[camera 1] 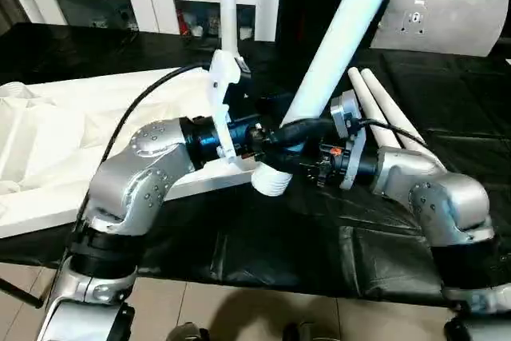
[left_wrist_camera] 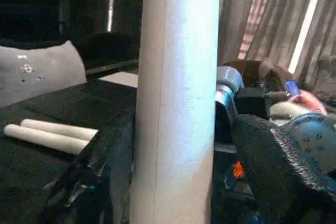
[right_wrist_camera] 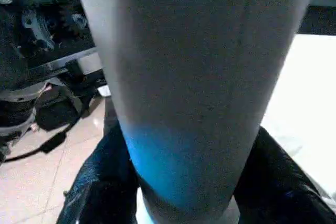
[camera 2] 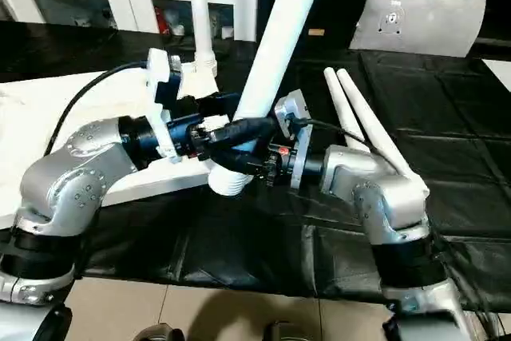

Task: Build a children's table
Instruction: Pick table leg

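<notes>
right gripper (camera 1: 307, 161) closed round one tilted table leg (camera 1: 335, 45), left gripper opening at it; flared end by tabletop (camera 1: 48, 157) edge; 2 spare legs (camera 1: 383, 113) on mat.

Mid-frame, the right (camera 1: 307, 157) claw clamps a tilted leg (camera 1: 335, 45), the left claw opening at it; two legs (camera 1: 383, 109) lie right on the desk (camera 1: 263, 237).

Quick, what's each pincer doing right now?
Left pincer: opening at the long tapered white plastic tube leg.
Right pincer: shut on it.
</notes>
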Available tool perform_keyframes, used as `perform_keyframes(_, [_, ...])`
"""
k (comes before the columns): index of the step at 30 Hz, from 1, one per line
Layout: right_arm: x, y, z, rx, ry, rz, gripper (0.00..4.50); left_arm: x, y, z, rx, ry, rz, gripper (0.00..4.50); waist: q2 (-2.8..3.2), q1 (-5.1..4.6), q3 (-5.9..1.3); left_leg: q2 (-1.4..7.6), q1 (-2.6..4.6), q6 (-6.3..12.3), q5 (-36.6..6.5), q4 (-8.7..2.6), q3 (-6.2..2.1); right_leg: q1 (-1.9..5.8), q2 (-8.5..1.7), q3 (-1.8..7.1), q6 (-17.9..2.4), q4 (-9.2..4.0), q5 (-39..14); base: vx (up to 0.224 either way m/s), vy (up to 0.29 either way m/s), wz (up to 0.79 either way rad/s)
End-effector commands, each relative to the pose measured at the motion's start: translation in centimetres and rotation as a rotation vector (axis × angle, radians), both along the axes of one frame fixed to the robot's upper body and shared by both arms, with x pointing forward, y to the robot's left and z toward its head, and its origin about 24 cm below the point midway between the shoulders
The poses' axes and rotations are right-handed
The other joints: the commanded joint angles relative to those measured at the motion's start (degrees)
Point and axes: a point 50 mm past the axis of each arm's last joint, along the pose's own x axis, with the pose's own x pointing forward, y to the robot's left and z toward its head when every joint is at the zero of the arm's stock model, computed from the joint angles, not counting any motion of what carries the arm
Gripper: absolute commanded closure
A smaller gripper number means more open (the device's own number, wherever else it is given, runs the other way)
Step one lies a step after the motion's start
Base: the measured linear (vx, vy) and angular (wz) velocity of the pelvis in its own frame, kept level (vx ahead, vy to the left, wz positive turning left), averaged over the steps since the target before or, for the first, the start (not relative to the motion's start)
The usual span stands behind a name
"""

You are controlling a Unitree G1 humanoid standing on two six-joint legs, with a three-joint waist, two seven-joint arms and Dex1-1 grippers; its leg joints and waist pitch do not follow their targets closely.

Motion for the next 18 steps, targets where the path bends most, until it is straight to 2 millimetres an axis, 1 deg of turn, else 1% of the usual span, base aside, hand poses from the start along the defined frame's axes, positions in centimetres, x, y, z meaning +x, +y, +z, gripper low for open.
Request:
perform_keyframes(1, [0.5,-0.7,0.3,-0.029,-0.021,-0.085,2.55,-1.0,-0.7,0.8,-0.081,-0.009,-0.093,0.79,0.04,0.01,-5.29,-0.06,0.61,-0.09,-10.67,-3.49,0.30,3.72,-2.08,1.07,-9.38,-4.45,-18.20,0.000,0.000,0.00])
perform_keyframes(2, [0.4,-0.7,0.3,-0.034,-0.010,-0.080,2.55,-1.1,-0.6,1.1,-0.124,0.001,-0.111,0.68,-0.07,0.03,-5.19,-0.09,0.71,-0.03,-10.96,-3.45,0.37,3.62,-2.05,1.10,-9.45,-4.54,-18.22,0.000,0.000,0.00])
perform_keyframes(3, [0.4,-0.7,0.3,-0.036,-0.009,-0.082,2.55,-1.2,-0.6,1.2,-0.150,0.007,-0.119,0.68,-0.03,0.04,-5.19,-0.11,0.74,-0.03,-11.20,-3.43,0.39,3.63,-2.06,1.11,-9.51,-4.48,-18.39,0.000,0.000,0.00])
perform_keyframes(4, [0.4,-0.6,0.2,-0.036,-0.008,-0.086,2.55,-1.3,-0.6,1.3,-0.187,0.027,-0.134,0.62,-0.11,0.06,-5.09,-0.10,0.71,0.08,-11.28,-3.49,0.39,3.58,-2.04,1.13,-9.39,-4.57,-18.68,0.000,0.000,0.00])
perform_keyframes(5, [0.4,-0.6,0.2,-0.036,-0.008,-0.086,2.55,-1.3,-0.6,1.3,-0.187,0.027,-0.134,0.48,-0.11,0.04,-5.09,-0.16,0.71,0.13,-11.47,-3.44,0.43,3.58,-2.01,1.11,-9.38,-4.57,-18.96,0.000,0.000,0.00])
perform_keyframes(6, [0.3,-0.6,0.1,-0.030,-0.011,-0.092,2.55,-1.3,-0.5,1.3,-0.244,0.052,-0.139,0.48,-0.18,0.02,-4.94,-0.18,0.72,0.16,-11.86,-3.46,0.43,3.49,-2.00,1.09,-9.00,-4.71,-19.99,0.000,0.000,0.00])
perform_keyframes(7, [0.4,-0.7,0.0,-0.018,-0.010,-0.112,2.55,-1.1,-0.3,1.2,-0.289,0.064,-0.117,0.26,-0.07,-0.05,-4.66,-0.21,0.60,0.20,-12.10,-3.52,0.46,3.37,-2.03,1.10,-8.88,-4.98,-20.74,0.000,0.000,0.00])
perform_keyframes(8, [0.4,-0.7,-0.1,-0.012,-0.009,-0.125,2.55,-1.0,-0.2,1.1,-0.309,0.068,-0.101,0.26,0.08,-0.01,-4.62,-0.21,0.70,0.14,-12.37,-3.52,0.45,3.29,-2.06,1.09,-8.74,-5.11,-21.27,0.000,0.000,0.00])
perform_keyframes(9, [0.5,-0.8,-0.2,0.001,-0.014,-0.155,2.55,-0.8,0.0,1.2,-0.354,0.076,-0.069,0.21,0.18,-0.11,-4.53,-0.20,0.63,0.01,-12.92,-3.58,0.38,3.28,-2.04,1.03,-8.45,-5.18,-22.00,0.000,0.000,0.00])
perform_keyframes(10, [0.7,-1.1,-0.3,0.025,-0.014,-0.213,2.56,-0.6,0.5,1.5,-0.420,0.102,-0.045,0.21,0.34,-0.05,-4.42,-0.31,0.80,-0.12,-13.60,-3.62,0.33,3.07,-1.96,0.93,-8.08,-5.35,-22.99,0.000,0.000,0.00])
perform_keyframes(11, [0.7,-1.1,-0.4,0.032,-0.012,-0.231,2.56,-0.6,0.7,1.5,-0.438,0.111,-0.045,0.21,0.17,-0.19,-4.41,-0.31,0.73,-0.15,-13.86,-3.61,0.46,3.06,-1.90,1.00,-8.07,-5.41,-23.03,0.000,0.000,0.00])
perform_keyframes(12, [0.7,-1.2,-0.3,0.041,-0.013,-0.251,2.56,-0.6,0.9,1.6,-0.448,0.119,-0.044,0.21,0.13,-0.15,-4.36,-0.40,0.68,-0.17,-14.21,-3.69,0.32,3.18,-1.88,0.86,-7.69,-5.52,-23.55,0.000,0.000,0.00])
perform_keyframes(13, [0.8,-1.3,-0.3,0.049,-0.018,-0.273,2.56,-0.5,1.1,1.5,-0.444,0.126,-0.030,0.21,0.13,-0.18,-4.31,-0.41,0.68,-0.13,-14.33,-3.77,0.26,3.21,-1.79,0.80,-7.31,-5.47,-23.66,0.000,0.000,0.00])
perform_keyframes(14, [0.9,-1.4,-0.3,0.052,-0.020,-0.290,2.57,-0.4,1.2,1.4,-0.428,0.126,-0.017,0.21,0.14,-0.32,-4.29,-0.41,0.80,0.02,-14.63,-3.80,0.23,3.05,-1.71,0.77,-6.69,-5.52,-24.15,0.000,0.000,0.00])
perform_keyframes(15, [0.9,-1.4,-0.3,0.054,-0.020,-0.301,2.57,-0.3,1.3,1.3,-0.418,0.126,-0.008,0.21,0.15,-0.43,-4.11,-0.43,0.75,0.06,-14.90,-3.90,0.13,3.08,-1.69,0.70,-5.93,-5.61,-24.93,0.000,0.000,0.00])
perform_keyframes(16, [1.2,-1.7,-0.2,0.056,-0.027,-0.350,2.58,0.2,1.7,0.9,-0.350,0.122,0.035,0.21,0.26,-0.54,-3.91,-0.46,0.79,0.09,-15.20,-3.97,0.11,2.85,-1.70,0.70,-5.10,-5.79,-26.00,0.000,0.000,0.00])
perform_keyframes(17, [1.4,-1.9,-0.2,0.046,-0.035,-0.387,2.58,0.6,2.1,0.3,-0.281,0.121,0.066,0.21,0.28,-0.62,-3.90,-0.46,0.88,0.11,-15.42,-4.00,0.10,2.75,-1.63,0.68,-4.70,-5.85,-26.54,0.000,0.000,0.00])
perform_keyframes(18, [1.5,-2.0,-0.2,0.035,-0.043,-0.406,2.58,0.9,2.2,-0.1,-0.223,0.116,0.092,0.21,0.38,-0.75,-3.92,-0.52,1.06,-0.04,-15.85,-4.01,0.05,2.58,-1.57,0.64,-3.68,-5.91,-27.65,0.000,0.000,0.00])
